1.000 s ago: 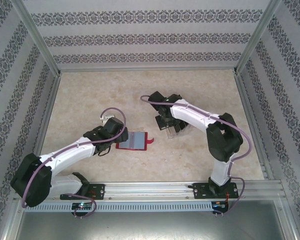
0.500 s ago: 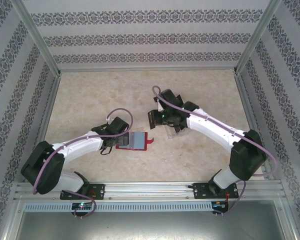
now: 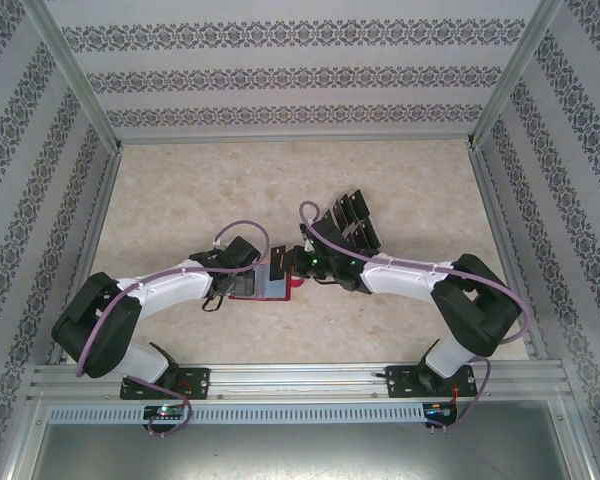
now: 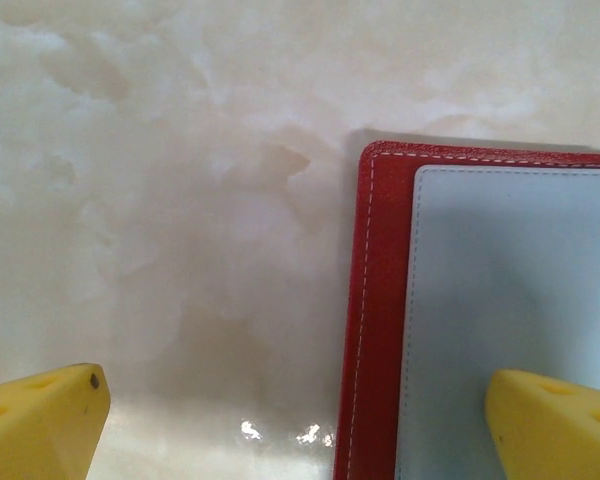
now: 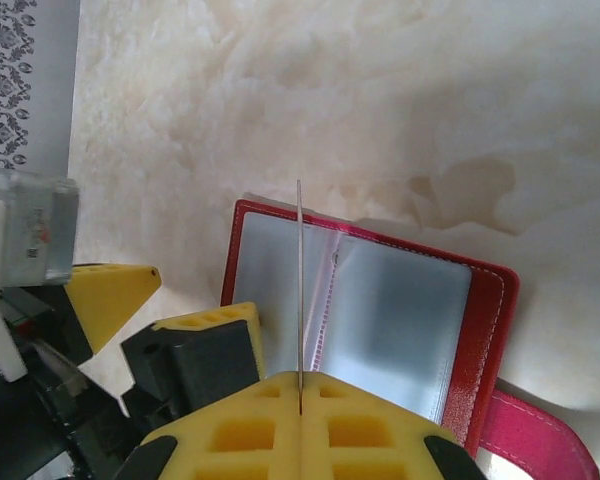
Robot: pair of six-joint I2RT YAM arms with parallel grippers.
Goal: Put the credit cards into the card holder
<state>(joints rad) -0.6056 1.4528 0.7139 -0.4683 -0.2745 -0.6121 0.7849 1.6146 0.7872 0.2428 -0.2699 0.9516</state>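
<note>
The red card holder (image 3: 270, 291) lies open on the table, its greyish clear pockets (image 5: 400, 320) facing up and its strap (image 5: 540, 440) at the right. My right gripper (image 5: 300, 398) is shut on one thin credit card (image 5: 299, 280), seen edge-on, upright over the holder's middle fold. My left gripper (image 4: 300, 430) is open and straddles the holder's left edge (image 4: 380, 300): one yellow fingertip (image 4: 555, 425) is over the grey inside, the other (image 4: 40, 420) over the bare table. Several more black credit cards (image 3: 352, 216) stand in a clear rack behind the right arm.
The clear rack (image 3: 345, 232) sits just behind the right forearm, close to the holder. The two grippers (image 3: 242, 280) (image 3: 298, 262) are nearly touching over the holder. Patterned walls and metal rails (image 3: 98, 215) enclose the marbled table (image 3: 180, 190).
The right arm has swung from the rack down and left to the holder, carrying a card. The left gripper has come down over the holder's left edge.
</note>
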